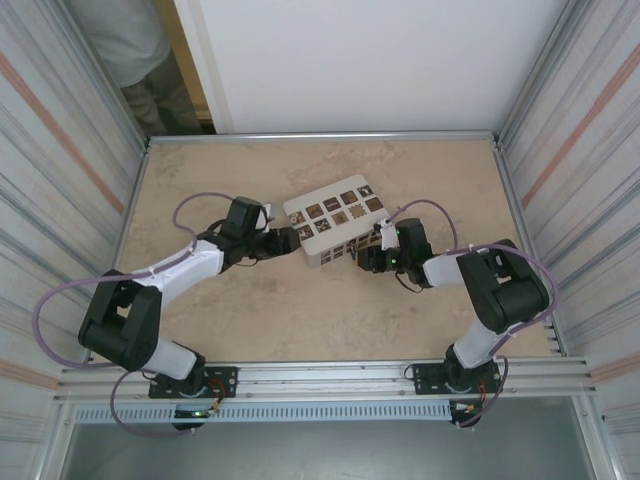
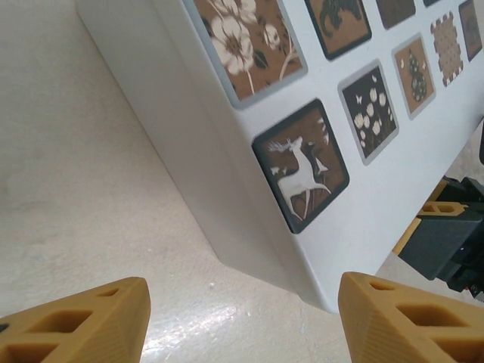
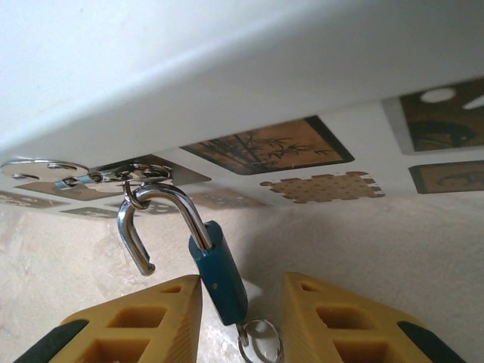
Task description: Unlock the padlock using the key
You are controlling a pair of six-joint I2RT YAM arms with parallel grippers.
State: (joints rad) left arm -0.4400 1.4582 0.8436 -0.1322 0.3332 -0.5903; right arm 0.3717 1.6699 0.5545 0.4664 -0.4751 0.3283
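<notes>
**Padlock hanging open on tiled box, both sets of jaws spread**

Hanging from a metal hasp (image 3: 132,175) on the side of a white box (image 3: 227,76): the blue padlock (image 3: 218,272), its steel shackle (image 3: 170,204) hooked through the hasp, one end clear of the body. Dangling just beneath the body, a key ring (image 3: 261,348). Straddling the padlock, the right gripper (image 3: 240,280), yellow fingers spread, one just beside the blue body and the other apart from it; contact impossible to judge, nothing pinched.

Seen from above, the box near the middle of the tan table (image 1: 300,320), set at an angle, patterned tiles facing up. At its left corner, the left gripper (image 1: 290,241); at its near side, the right one. Through the left wrist camera, jaws wide apart and holding nothing, the box corner just ahead, a deer tile (image 2: 301,174) below a flower tile (image 2: 246,41). Beyond the table's far left corner, a person (image 1: 125,40) standing.
</notes>
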